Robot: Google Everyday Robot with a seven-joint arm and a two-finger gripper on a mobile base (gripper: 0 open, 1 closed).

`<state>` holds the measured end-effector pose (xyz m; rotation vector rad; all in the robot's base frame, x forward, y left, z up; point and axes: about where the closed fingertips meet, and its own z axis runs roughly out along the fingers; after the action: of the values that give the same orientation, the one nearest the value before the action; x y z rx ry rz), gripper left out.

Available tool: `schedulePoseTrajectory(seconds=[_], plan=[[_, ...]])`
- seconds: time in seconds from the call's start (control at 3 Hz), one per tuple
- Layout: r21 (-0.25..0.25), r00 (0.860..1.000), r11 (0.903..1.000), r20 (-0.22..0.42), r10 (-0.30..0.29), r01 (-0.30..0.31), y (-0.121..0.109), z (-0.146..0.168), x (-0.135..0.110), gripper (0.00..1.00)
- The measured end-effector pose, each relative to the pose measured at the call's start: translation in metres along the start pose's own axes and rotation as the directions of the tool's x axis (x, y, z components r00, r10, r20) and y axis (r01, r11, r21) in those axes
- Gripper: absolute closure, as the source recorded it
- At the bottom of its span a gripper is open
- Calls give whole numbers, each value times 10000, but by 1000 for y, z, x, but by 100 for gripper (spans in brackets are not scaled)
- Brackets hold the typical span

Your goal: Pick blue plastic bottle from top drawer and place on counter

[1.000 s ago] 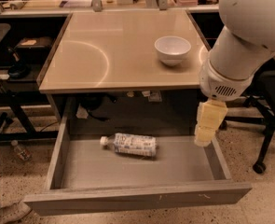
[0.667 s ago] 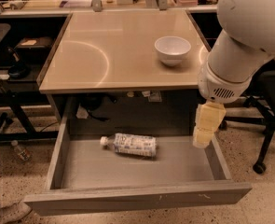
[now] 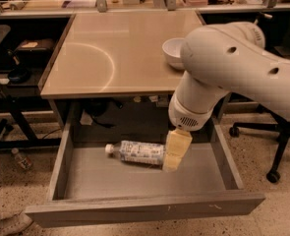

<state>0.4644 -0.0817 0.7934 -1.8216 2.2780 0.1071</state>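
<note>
Camera view: the claw (image 3: 173, 157) hangs inside the open drawer (image 3: 61, 173), right of its middle, below the table's (image 3: 110, 43) front edge. It shows as one pale yellow block on the end of the thick white arm (image 3: 223, 73). Whether it is spread or pressed together cannot be told, nor whether it touches anything.

The bottle (image 3: 137, 152) lies on its side on the drawer floor, directly left of the claw. Its long axis runs nearly left to right, along the drawer's width, tilted slightly. The white cap points left, away from the claw; the base points toward the claw. That base end is hidden behind the claw, so where the bottle ends is not visible. The print on the label is too small to read.

Beyond and above the claw, a white bowl (image 3: 172, 51) stands on the table near its right edge, partly covered by the arm. The arm also hides the table's right front corner and is cut off at the picture's right edge. Far left of the claw, on the floor, lies a smaller bottle (image 3: 20, 159).
</note>
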Motion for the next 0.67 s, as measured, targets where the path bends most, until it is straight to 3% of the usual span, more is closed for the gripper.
schedulePoseTrajectory(seconds=[0.33, 0.67], plan=[[-557, 9996, 9984, 241, 152, -138, 9, 28, -15, 0], [-562, 9996, 9983, 245, 159, -145, 9, 29, -16, 0]])
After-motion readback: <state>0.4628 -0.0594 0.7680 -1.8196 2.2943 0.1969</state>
